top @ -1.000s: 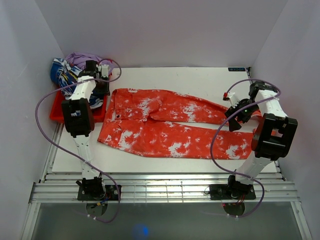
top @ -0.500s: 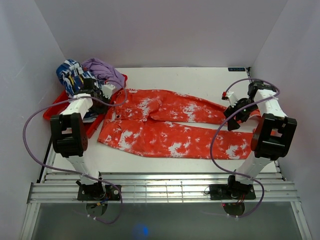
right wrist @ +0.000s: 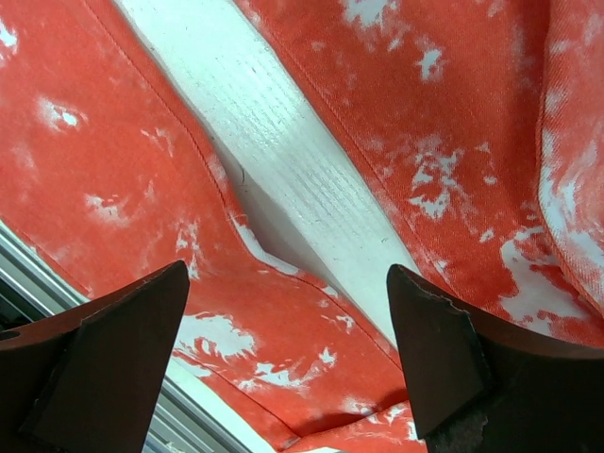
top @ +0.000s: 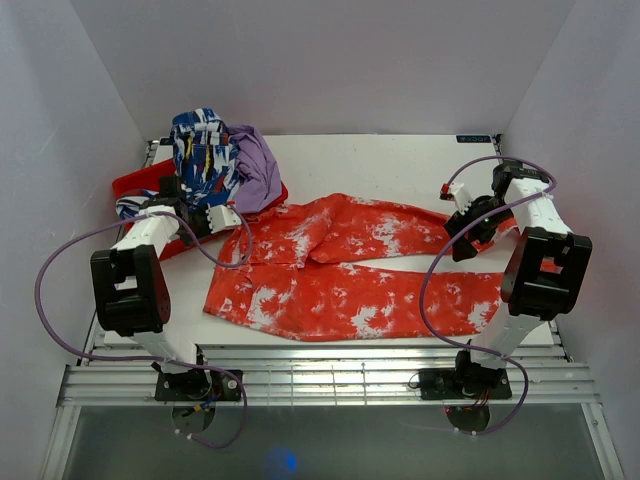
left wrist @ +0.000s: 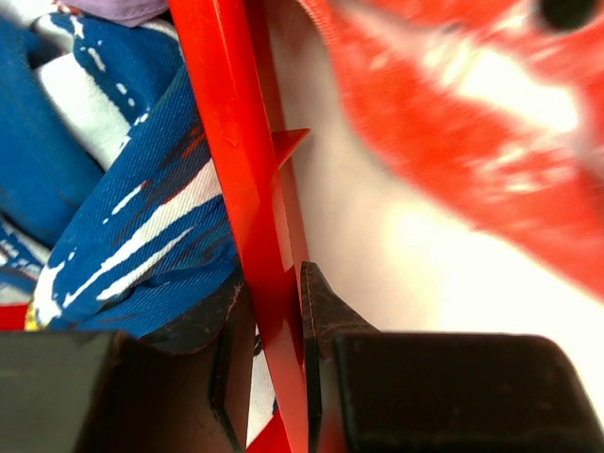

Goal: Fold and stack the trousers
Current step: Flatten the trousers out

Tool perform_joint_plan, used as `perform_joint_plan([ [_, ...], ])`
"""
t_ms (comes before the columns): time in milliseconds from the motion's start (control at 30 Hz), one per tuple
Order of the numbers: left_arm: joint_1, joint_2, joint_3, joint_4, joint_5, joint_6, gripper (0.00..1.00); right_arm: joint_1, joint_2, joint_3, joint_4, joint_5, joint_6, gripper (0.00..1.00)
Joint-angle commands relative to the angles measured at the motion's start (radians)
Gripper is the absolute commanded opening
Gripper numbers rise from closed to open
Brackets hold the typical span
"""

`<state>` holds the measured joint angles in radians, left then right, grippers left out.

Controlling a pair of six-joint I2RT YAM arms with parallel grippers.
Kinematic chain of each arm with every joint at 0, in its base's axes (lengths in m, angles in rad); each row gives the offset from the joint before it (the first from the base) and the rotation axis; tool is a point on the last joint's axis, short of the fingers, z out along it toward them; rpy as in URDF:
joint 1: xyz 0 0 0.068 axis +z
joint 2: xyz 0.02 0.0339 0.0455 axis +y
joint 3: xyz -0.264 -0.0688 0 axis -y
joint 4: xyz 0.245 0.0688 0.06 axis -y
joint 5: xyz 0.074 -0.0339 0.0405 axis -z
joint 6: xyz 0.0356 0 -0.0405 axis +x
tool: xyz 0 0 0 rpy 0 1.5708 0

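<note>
Top view, trousers: The trousers (top: 350, 270) are lying flat in the middle of the table (top: 400, 160). The waistband is pointing to 9 o'clock and the legs to 3 o'clock.
Top view, left claw: The left gripper (top: 215, 218) is holding the rim of the red bin (top: 135, 185) at 10 o'clock. The bin is turning, and the blue-and-white garment (top: 205, 150) and purple garment (top: 258, 165) are bulging out just beside the waistband.
Top view, danger: Those clothes may be about to spill onto the trousers and get mixed into the fold.
Left wrist view, claw: The fingers (left wrist: 316, 311) are squeezing together on the thin bin wall.
Left wrist view, danger: The wall is thin, so the bin may slip out.
Right wrist view, claw: The right gripper (right wrist: 288, 283) is hanging with its fingers wide apart, holding nothing. It is over both legs, with a strip of table between them.
Right wrist view, danger: Going down here, it may pinch only one leg, and the fold would be crooked.
</note>
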<state>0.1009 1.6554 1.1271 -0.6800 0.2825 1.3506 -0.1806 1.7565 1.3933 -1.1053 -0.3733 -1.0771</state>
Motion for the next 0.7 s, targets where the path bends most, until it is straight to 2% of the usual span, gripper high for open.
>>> perform_joint_plan([
  [0, -0.006, -0.011, -0.033, 0.094, 0.073, 0.340, 0.00, 0.003, 0.000, 0.027, -0.024, -0.015, 0.006, 0.91],
  [133, 0.039, 0.165, 0.147, 0.109, 0.099, 0.331, 0.00, 0.006, 0.009, 0.032, -0.024, -0.018, 0.011, 0.91],
  [200, 0.057, 0.210, 0.186, 0.187, 0.092, 0.308, 0.00, 0.009, 0.011, 0.035, -0.025, -0.018, 0.011, 0.91],
  [367, 0.082, 0.380, 0.403, 0.197, 0.040, 0.164, 0.00, 0.010, 0.021, 0.045, -0.028, -0.007, 0.009, 0.91],
  [433, 0.095, 0.431, 0.430, 0.261, 0.014, 0.109, 0.00, 0.010, 0.031, 0.061, -0.036, -0.006, 0.009, 0.91],
  [600, 0.117, 0.523, 0.540, 0.251, -0.051, -0.037, 0.00, 0.016, 0.043, 0.091, -0.045, 0.001, 0.020, 0.91],
  [667, 0.132, 0.518, 0.533, 0.252, -0.037, -0.039, 0.00, 0.020, 0.043, 0.092, -0.047, -0.001, 0.022, 0.91],
])
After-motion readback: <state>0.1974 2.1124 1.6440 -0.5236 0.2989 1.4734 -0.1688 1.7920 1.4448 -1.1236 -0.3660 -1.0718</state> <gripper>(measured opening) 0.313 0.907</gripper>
